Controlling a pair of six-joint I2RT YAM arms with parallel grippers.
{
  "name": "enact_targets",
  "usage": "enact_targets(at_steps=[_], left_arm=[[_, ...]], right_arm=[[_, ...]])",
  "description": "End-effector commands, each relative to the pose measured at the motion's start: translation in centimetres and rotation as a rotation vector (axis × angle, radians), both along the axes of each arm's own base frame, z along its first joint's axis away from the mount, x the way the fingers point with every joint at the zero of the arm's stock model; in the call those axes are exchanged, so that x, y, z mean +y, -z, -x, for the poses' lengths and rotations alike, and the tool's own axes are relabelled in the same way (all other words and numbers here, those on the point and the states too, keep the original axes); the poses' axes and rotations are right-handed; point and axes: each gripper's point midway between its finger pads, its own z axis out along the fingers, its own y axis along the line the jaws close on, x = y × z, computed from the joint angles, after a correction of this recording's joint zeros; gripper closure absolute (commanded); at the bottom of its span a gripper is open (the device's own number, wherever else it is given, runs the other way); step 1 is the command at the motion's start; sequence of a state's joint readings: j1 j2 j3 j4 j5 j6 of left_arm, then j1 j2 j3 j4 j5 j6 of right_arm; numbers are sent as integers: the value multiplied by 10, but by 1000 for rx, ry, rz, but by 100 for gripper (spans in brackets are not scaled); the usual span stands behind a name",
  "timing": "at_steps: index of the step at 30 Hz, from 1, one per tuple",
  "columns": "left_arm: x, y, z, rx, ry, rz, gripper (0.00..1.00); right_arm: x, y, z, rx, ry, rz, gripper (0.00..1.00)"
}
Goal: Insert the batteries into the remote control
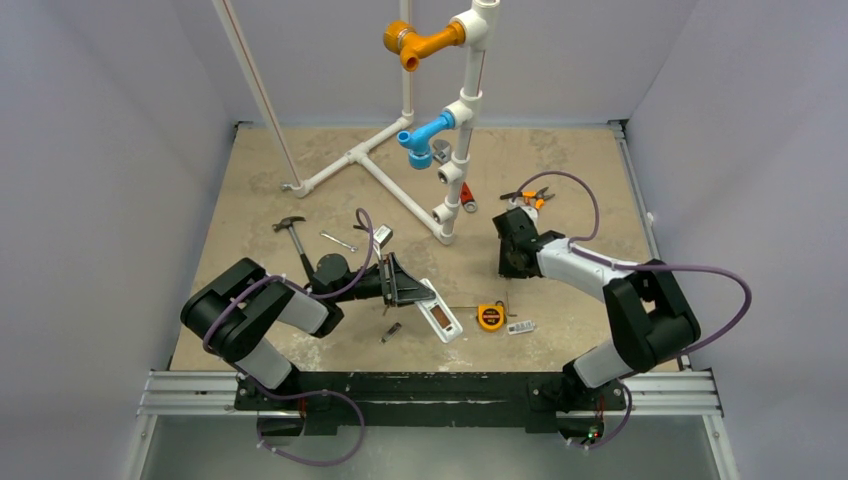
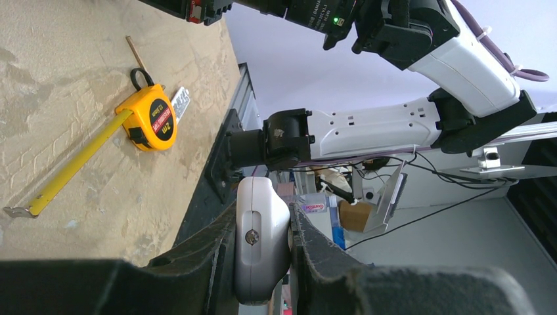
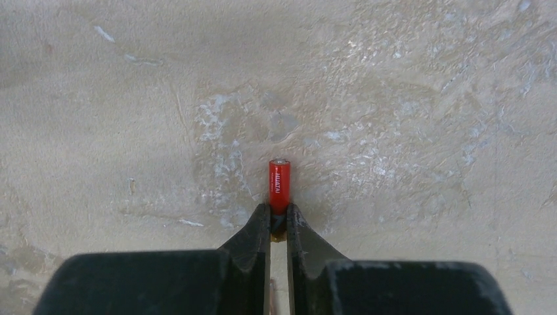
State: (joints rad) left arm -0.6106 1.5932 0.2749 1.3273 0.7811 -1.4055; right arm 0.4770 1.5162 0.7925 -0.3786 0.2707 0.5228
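Observation:
My left gripper (image 1: 408, 283) is shut on one end of the white remote control (image 1: 440, 318), which is held angled above the mat with its back up and a brownish open bay showing. In the left wrist view the fingers (image 2: 197, 252) clamp the remote's rounded end (image 2: 261, 243). My right gripper (image 1: 514, 262) points down at the mat, right of centre. In the right wrist view it (image 3: 278, 213) is shut on the end of a small red battery (image 3: 279, 184) that sticks out past the fingertips toward the mat. No other red battery shows.
An orange tape measure (image 1: 490, 317) with its tape pulled out lies right of the remote, with a small white piece (image 1: 520, 327) beside it. A small dark item (image 1: 392, 331) lies near the remote. A hammer (image 1: 295, 235), wrench (image 1: 338, 241), pliers (image 1: 530, 196) and PVC pipe frame (image 1: 440, 180) stand behind.

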Motion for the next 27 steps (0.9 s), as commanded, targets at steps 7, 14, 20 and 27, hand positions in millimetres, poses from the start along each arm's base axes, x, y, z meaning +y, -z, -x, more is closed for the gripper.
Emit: enact_targets(at_steps=[7, 14, 20, 27], left_arm=[[0, -16, -3, -74, -9, 49, 100], [-1, -14, -8, -82, -30, 25, 100], [-3, -17, -12, -107, -53, 2, 100], [-9, -22, -14, -137, -46, -7, 100]], right_arm=[[-8, -21, 24, -61, 19, -55, 100], [31, -145, 23, -519, 122, -658, 100], [40, -229, 49, -654, 186, -1101, 100], [53, -299, 87, -761, -15, -1386, 100]])
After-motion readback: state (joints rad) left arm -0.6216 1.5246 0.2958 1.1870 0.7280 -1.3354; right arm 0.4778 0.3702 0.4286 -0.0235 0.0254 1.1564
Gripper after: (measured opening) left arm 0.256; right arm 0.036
